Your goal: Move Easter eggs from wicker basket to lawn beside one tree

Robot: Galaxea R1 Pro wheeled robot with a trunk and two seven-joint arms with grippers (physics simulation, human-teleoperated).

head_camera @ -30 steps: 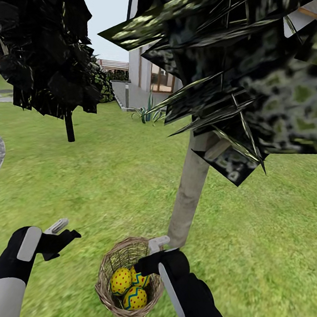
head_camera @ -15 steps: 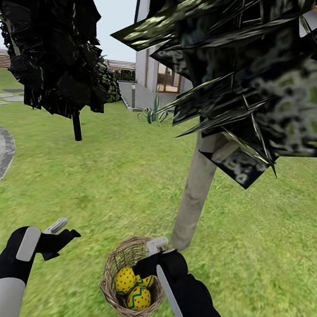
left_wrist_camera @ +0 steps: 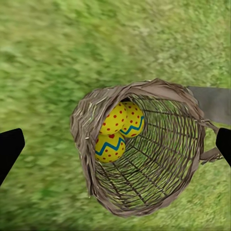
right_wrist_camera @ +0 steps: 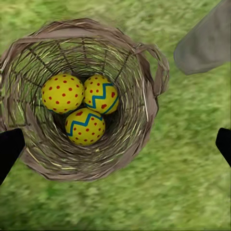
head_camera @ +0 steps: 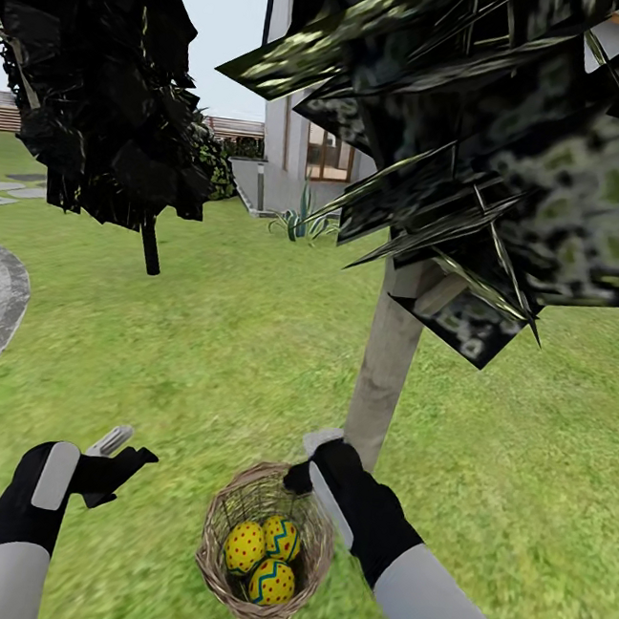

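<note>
Setting: a garden lawn (head_camera: 199,355) with a white house behind and dark foliage overhead. The right gripper (head_camera: 316,459) hangs released, jaws spread, above the far rim of the wicker basket (head_camera: 213,568); in the right wrist view its two dark fingertips (right_wrist_camera: 9,147) flank the basket mouth, a stance suited to descending on an egg. The left gripper (head_camera: 120,456) is likewise released, poised over bare grass well to the left of the basket and facing it. All three Easter eggs (head_camera: 262,554) lie together at the basket bottom; none is on the grass. The basket stands just beside the foot of the pale-trunked tree (head_camera: 384,376), so the eggs need only a short transfer. Versus half a second earlier, the right gripper has moved forward from above the basket's right side to above its far rim; eggs and basket have not moved
</note>
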